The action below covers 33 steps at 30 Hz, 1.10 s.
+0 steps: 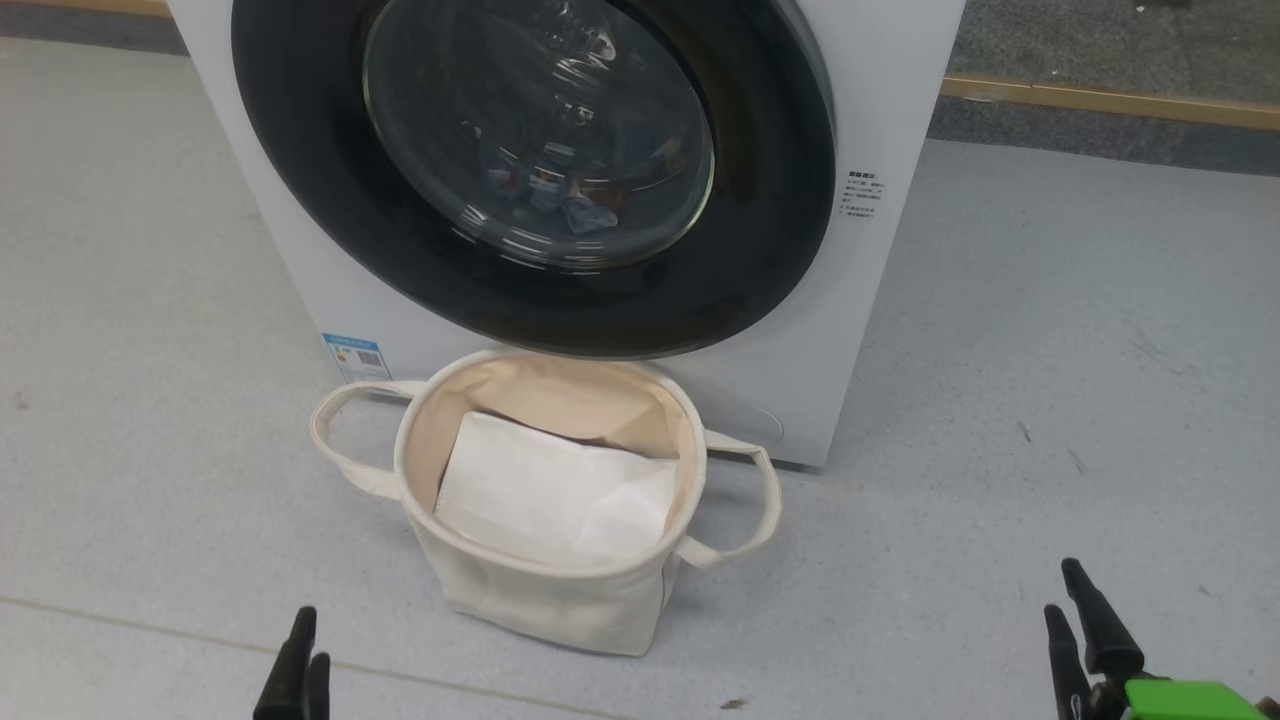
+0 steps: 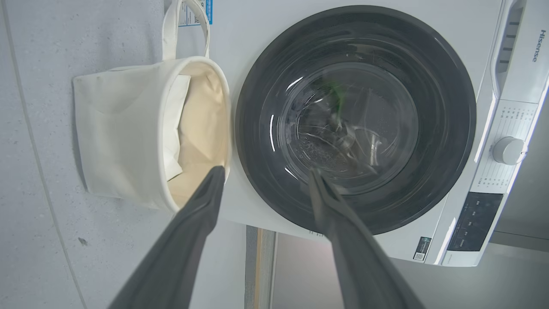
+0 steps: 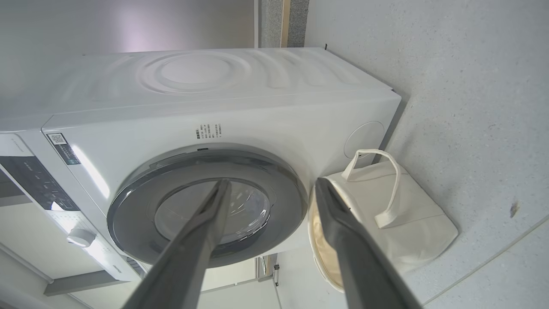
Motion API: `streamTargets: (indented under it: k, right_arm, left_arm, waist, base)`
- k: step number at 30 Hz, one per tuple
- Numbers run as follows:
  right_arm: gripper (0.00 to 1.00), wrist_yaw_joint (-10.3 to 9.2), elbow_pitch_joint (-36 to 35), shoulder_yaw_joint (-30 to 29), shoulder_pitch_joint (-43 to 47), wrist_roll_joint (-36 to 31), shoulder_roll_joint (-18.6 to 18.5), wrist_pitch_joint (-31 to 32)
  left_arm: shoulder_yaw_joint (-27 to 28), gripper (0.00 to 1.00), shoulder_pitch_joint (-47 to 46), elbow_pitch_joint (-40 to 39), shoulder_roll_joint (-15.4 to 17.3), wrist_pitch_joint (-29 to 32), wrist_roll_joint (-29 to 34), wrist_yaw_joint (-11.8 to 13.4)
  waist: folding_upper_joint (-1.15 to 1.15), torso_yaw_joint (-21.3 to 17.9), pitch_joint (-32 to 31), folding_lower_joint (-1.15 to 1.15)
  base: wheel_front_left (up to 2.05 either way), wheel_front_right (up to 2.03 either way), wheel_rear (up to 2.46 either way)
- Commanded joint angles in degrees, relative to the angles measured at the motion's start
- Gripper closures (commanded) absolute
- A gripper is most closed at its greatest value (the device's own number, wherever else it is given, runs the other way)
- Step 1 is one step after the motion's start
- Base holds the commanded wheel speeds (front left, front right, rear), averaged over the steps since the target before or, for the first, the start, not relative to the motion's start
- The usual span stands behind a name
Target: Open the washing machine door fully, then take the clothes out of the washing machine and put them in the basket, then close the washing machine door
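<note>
The white washing machine [image 1: 900, 120] stands ahead with its round black washing machine door [image 1: 300, 150] shut. Behind the glass porthole a dim bluish bundle [image 1: 588, 214] looks like the clothes. The cream canvas basket [image 1: 540, 610] sits on the floor right before the door. My left gripper [image 1: 310, 650] is low at the left and my right gripper [image 1: 1062, 590] low at the right, both well short of the basket. In the left wrist view the left gripper [image 2: 266, 171] stands open and empty, facing door [image 2: 441, 128] and basket [image 2: 116, 128]. The right gripper [image 3: 272, 181] is likewise open and empty.
A plain white sheet [image 1: 550, 490] lies inside the basket. Grey floor [image 1: 1050, 400] spreads on both sides of the machine, and a wooden strip [image 1: 1100, 100] runs along the wall at the back right. The control panel with its knob [image 2: 508, 150] tops the machine's front.
</note>
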Motion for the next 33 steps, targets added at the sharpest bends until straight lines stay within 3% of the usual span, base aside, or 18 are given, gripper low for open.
streamTargets:
  k: [1,11,33]
  right_arm:
    - [0.00,0.00,-2.3,0.2,-2.8,-1.2,-0.2,-0.7]
    - [0.00,0.00,-3.6,0.2,-4.1,-6.0,-0.3,-2.2]
    - [0.00,0.00,-8.6,4.8,-8.6,-26.1,-2.3,-5.9]
  left_arm:
    - [0.3,0.00,-2.7,-2.0,0.3,-0.6,1.3,0.0]
    - [1.1,0.00,-3.6,-4.1,0.4,-2.1,6.6,0.4]
    - [-3.5,0.00,-6.1,-13.0,1.9,-5.8,30.9,1.7]
  waist:
    - [0.00,0.0,0.1,-0.04]
    - [0.00,0.1,0.2,-0.06]
    - [0.00,0.3,0.1,-0.07]
  base:
    - [0.00,0.00,0.00]
    - [0.00,0.00,0.00]
    - [0.00,0.00,0.00]
